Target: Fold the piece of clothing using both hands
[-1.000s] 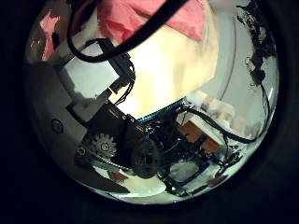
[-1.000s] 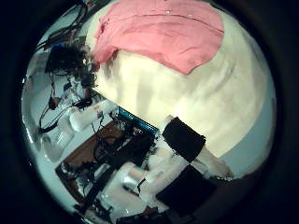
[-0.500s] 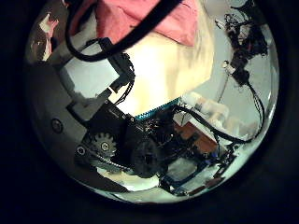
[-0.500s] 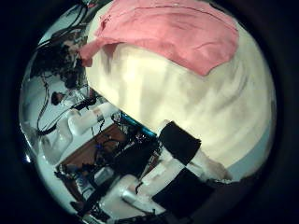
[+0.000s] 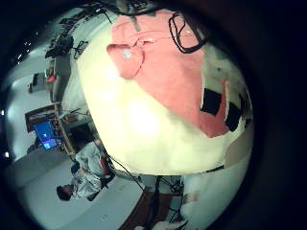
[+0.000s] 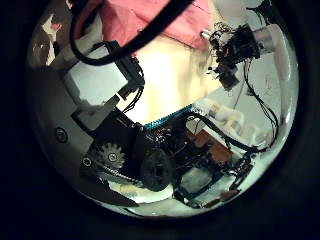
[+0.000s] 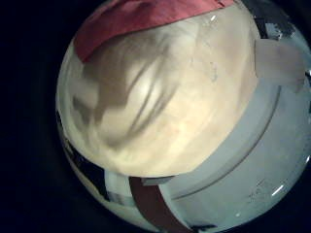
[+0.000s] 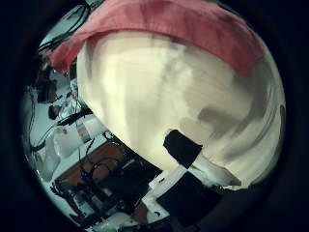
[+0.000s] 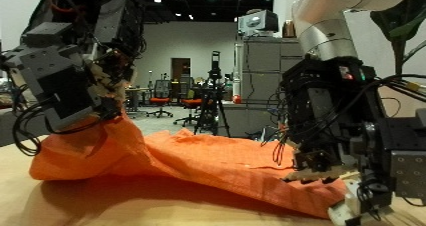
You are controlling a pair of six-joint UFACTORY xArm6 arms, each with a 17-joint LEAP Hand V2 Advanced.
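On the pale table in front of you lies the orange-red garment, spread flat at the middle with soft wrinkles. At one end it rises into a bunched peak against your left hand; at the other it runs in a thin tongue up to your right hand. You can see the left hand's dark fingers curled into that raised cloth, so it grips the garment. The right hand's fingertips reach down to the cloth's edge, but you cannot tell from the outside view whether they pinch it.

From the left little finger side palm view the garment shows as a broad pink sheet with a collar area at one end, lying across the tabletop.

Compared with a second ago, the right thumb side palm view now has the garment stretched as a wider band and filling more of the picture, so that palm has come closer to the cloth. In the left thumb side palm view the cloth has stayed at the edge, and another hand has come into sight beside it.
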